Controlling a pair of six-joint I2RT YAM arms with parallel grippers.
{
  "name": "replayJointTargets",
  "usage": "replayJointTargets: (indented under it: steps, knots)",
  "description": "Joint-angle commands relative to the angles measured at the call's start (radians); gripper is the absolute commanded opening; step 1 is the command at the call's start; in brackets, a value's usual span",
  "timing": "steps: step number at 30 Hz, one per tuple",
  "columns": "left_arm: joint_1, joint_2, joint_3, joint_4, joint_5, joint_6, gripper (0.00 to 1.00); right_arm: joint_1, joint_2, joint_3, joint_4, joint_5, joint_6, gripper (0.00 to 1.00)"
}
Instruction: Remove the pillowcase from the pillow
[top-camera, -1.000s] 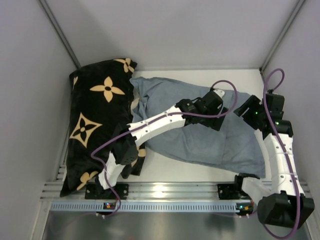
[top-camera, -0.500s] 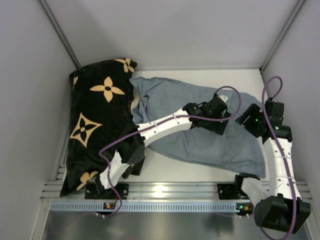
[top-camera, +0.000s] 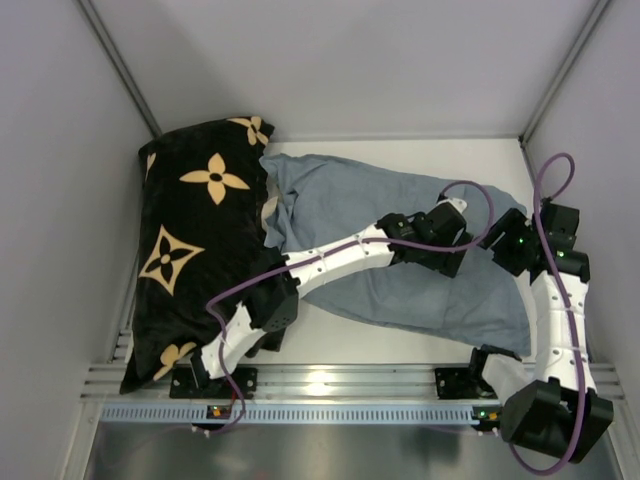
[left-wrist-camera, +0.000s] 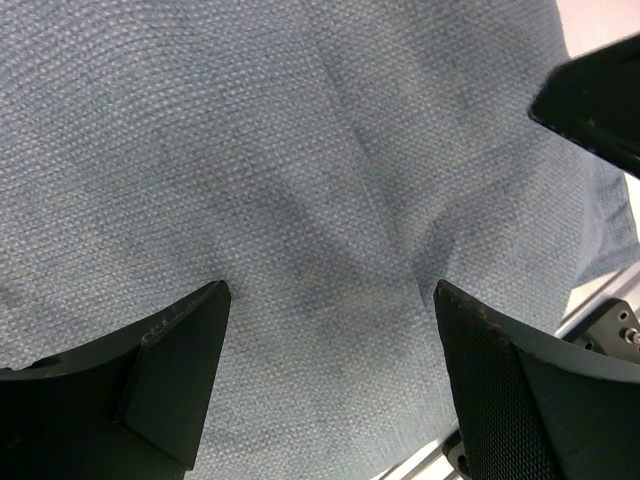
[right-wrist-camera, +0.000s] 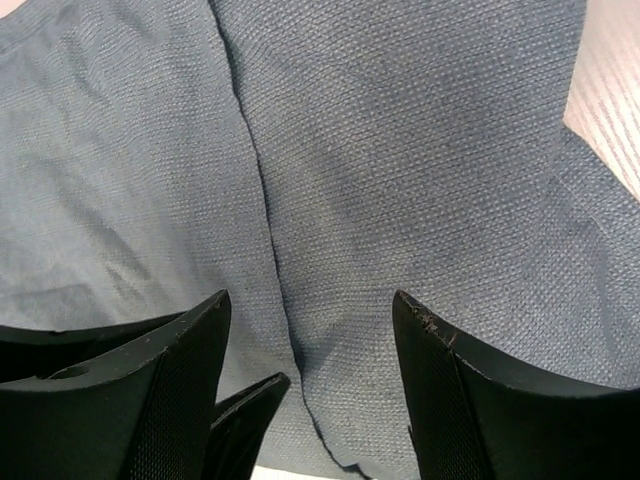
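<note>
While both arms reach over the table (top-camera: 380, 345), the pillowcase (top-camera: 335, 195) lies spread with its plain blue-grey side up, running from the centre toward three and four o'clock. A black cushion (top-camera: 200, 230) with tan flower motifs fills the nine o'clock side, its edge touching the pillowcase. A thin cream sliver (top-camera: 268, 208) shows between them, too small to identify. The left pincer (top-camera: 448, 245) hangs over the cloth right of centre. The left wrist view shows its fingers (left-wrist-camera: 180, 360) spread wide, with only fabric between them. Just beside it at three o'clock, the right pincer (top-camera: 512, 242) is likewise spread, and a seam (right-wrist-camera: 255, 180) of the pillowcase runs between its fingers (right-wrist-camera: 150, 400).
</note>
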Motion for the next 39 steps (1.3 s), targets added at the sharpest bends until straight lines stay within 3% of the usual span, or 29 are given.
replayJointTargets:
  steps: [1,11,21,24,28,33,39]
  knots:
    - [-0.006,0.026,0.040,0.022,-0.051,-0.016,0.86,-0.012,-0.021,-0.006,0.007,-0.039,-0.015,0.63]
    - [-0.007,0.074,0.036,0.022,-0.119,-0.025,0.85,-0.012,-0.030,-0.010,0.014,-0.062,-0.007,0.63]
    - [-0.006,-0.040,-0.055,0.024,-0.203,0.013,0.65,-0.004,-0.035,-0.046,0.043,-0.079,-0.016,0.62]
    - [-0.001,-0.066,-0.076,0.022,-0.223,0.023,0.55,0.023,-0.030,-0.061,0.062,-0.084,-0.003,0.61]
    - [0.010,-0.120,-0.122,0.022,-0.253,0.020,0.35,0.164,0.022,-0.044,0.065,-0.037,-0.007,0.61]
    - [0.029,-0.186,-0.191,0.024,-0.297,0.024,0.30,0.356,0.023,-0.027,0.083,0.106,0.065,0.60]
    - [0.089,-0.268,-0.317,0.029,-0.284,0.006,0.19,0.384,0.065,-0.027,0.103,0.117,0.070,0.60]
